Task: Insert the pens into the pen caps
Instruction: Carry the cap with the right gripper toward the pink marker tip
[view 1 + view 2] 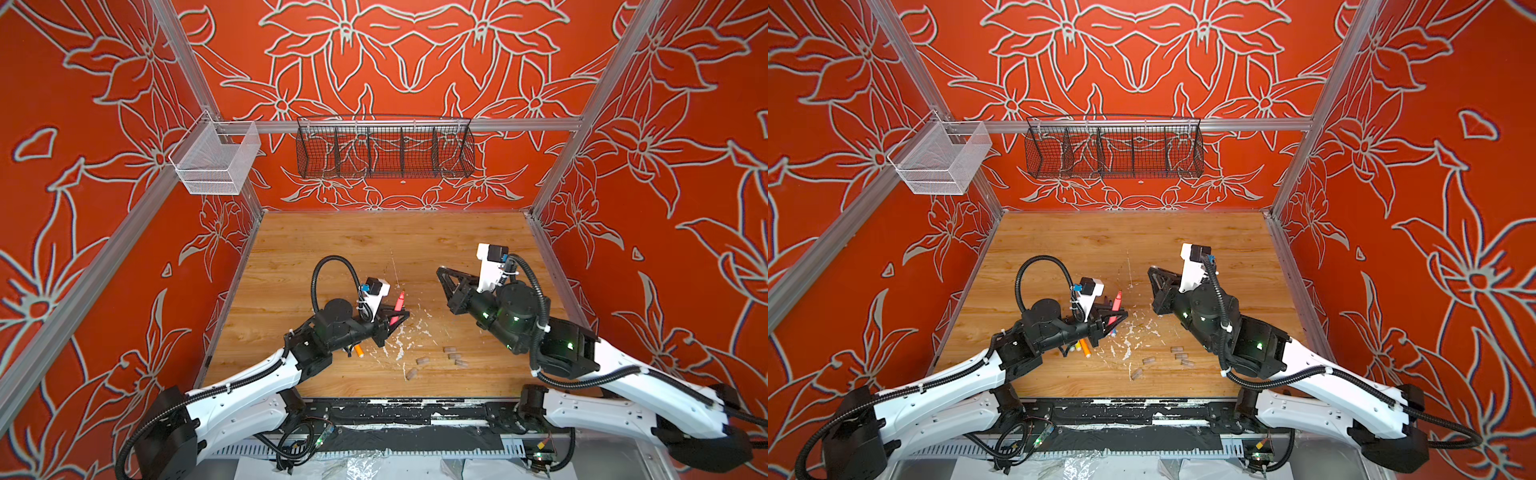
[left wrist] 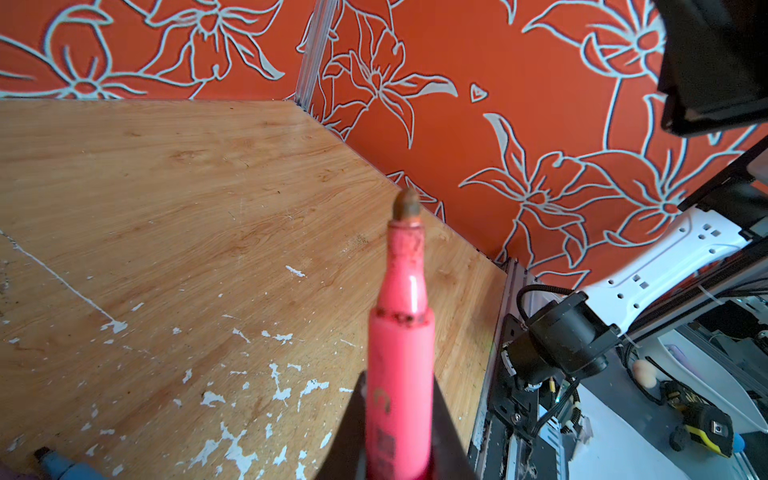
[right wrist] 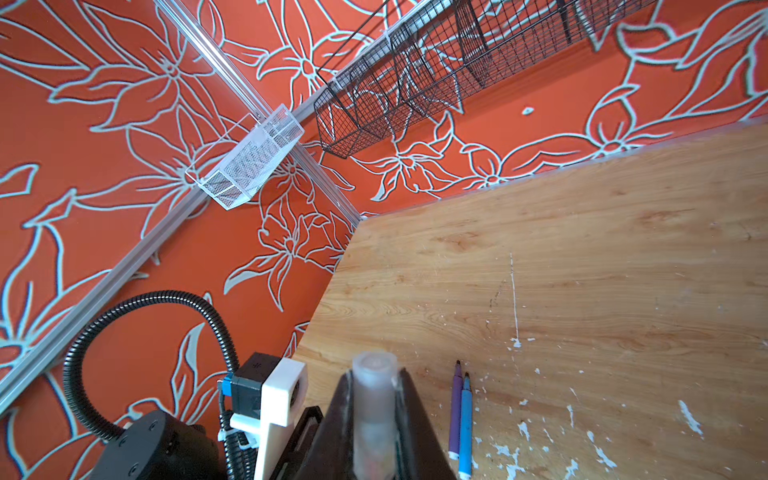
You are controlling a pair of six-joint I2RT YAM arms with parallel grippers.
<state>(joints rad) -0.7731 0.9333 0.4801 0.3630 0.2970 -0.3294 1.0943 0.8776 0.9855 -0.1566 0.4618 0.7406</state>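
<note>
Gripping the pink pen (image 2: 401,332) by its barrel, my left gripper (image 2: 399,399) is clamped tight, with the felt tip running out past the fingers toward the back wall. My right gripper (image 3: 374,386) is closed on one pen cap (image 3: 374,370), raised to the right of the pink pen's tip and apart from it. I judge that the two axes do not line up yet. Five loose caps (image 1: 453,357) lie on the table, right of the pink pen.

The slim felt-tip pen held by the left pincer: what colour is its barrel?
The felt-tip pen is pink; the left wrist view shows it best.
</note>
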